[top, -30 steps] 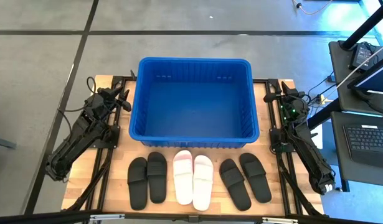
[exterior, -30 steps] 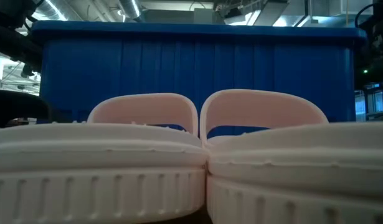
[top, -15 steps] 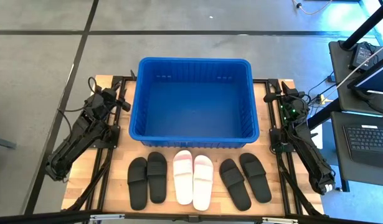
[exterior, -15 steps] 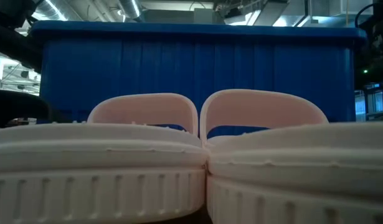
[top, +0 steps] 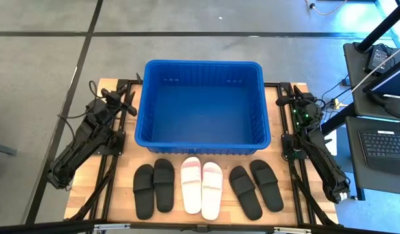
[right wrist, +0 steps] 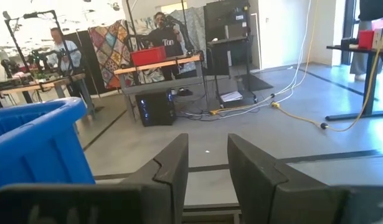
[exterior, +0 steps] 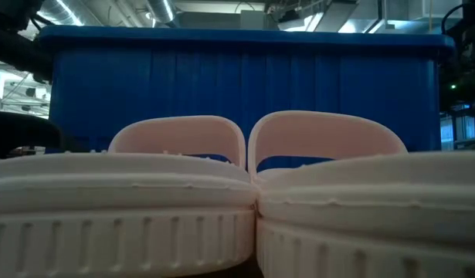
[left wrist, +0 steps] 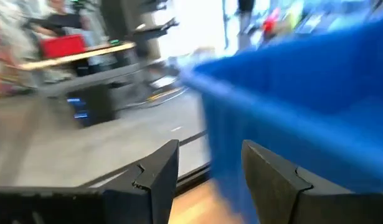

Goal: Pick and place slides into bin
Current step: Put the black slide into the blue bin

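Observation:
The blue bin (top: 203, 107) stands on the far middle of the table, nothing in it. Six slides lie flat on their soles in a row along the near part: a black pair (top: 154, 188) at left, a pink-white pair (top: 201, 187) in the middle, a black pair (top: 256, 190) at right. The low view shows the pink-white pair (exterior: 175, 193) close up, with the bin (exterior: 237, 85) behind. My left gripper (top: 125, 102) is beside the bin's left wall, open and empty (left wrist: 210, 180). My right gripper (top: 285, 97) is beside the bin's right wall, open and empty (right wrist: 208, 162).
Both arms lie folded along the table's left and right edges. Bare wood shows between the bin and the row of slides. A side table with a keyboard (top: 385, 143) stands off the table's right edge. People and workbenches show in the room beyond (right wrist: 160, 37).
My left gripper has moved a little toward the table's far edge beside the bin's left wall; its wrist view is blurred by motion. The slides and the bin have not moved.

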Robot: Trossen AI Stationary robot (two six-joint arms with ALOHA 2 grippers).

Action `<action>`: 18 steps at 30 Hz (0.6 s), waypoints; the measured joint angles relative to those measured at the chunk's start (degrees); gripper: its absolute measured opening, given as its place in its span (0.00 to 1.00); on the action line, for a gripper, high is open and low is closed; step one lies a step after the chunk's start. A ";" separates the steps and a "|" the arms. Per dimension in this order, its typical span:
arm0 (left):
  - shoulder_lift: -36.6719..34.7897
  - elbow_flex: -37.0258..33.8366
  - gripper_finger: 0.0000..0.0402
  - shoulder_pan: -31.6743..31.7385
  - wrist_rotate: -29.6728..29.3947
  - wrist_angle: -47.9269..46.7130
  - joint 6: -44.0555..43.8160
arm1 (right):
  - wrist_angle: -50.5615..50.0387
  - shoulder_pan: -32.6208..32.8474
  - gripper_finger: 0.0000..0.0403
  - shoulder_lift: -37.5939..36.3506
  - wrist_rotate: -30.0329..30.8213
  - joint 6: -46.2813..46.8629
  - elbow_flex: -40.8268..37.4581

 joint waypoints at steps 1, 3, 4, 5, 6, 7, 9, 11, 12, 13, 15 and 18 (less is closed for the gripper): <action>-0.01 -0.02 0.43 0.00 1.84 1.21 -2.57 | 0.00 0.02 0.28 -0.02 0.00 0.02 0.00; -0.01 -0.02 0.43 -0.02 4.29 3.45 -6.50 | 0.00 0.02 0.28 -0.01 -0.01 -0.14 0.00; -0.02 -0.02 0.43 -0.02 4.60 4.57 -8.00 | 0.01 0.01 0.28 -0.01 0.00 -0.13 0.00; -0.02 -0.01 0.43 -0.02 4.85 5.56 -9.23 | 0.02 0.00 0.28 0.00 0.00 -0.11 0.00; -0.02 -0.02 0.43 -0.02 5.32 6.36 -10.59 | 0.02 0.02 0.28 0.00 0.00 -0.11 0.00; -0.02 -0.02 0.43 -0.02 5.93 6.92 -12.02 | 0.02 0.00 0.28 0.00 0.00 -0.13 0.00; -0.02 -0.02 0.43 -0.02 7.15 7.72 -14.75 | 0.00 0.02 0.28 0.00 0.00 -0.15 0.00; -0.02 -0.02 0.43 -0.02 7.42 7.94 -16.65 | 0.02 0.00 0.28 0.00 0.00 -0.13 0.00; -0.02 -0.02 0.43 -0.02 7.42 7.91 -17.36 | 0.02 0.00 0.28 0.00 0.00 -0.15 0.00; -0.02 -0.02 0.43 -0.02 7.52 7.92 -18.12 | 0.02 0.02 0.28 0.00 0.00 -0.21 0.00; -0.02 -0.01 0.43 -0.02 8.97 7.96 -19.41 | 0.02 0.01 0.28 -0.01 0.00 -0.16 0.00; -0.02 -0.02 0.43 -0.02 14.28 8.06 -19.45 | 0.02 0.00 0.28 0.00 0.00 -0.15 0.00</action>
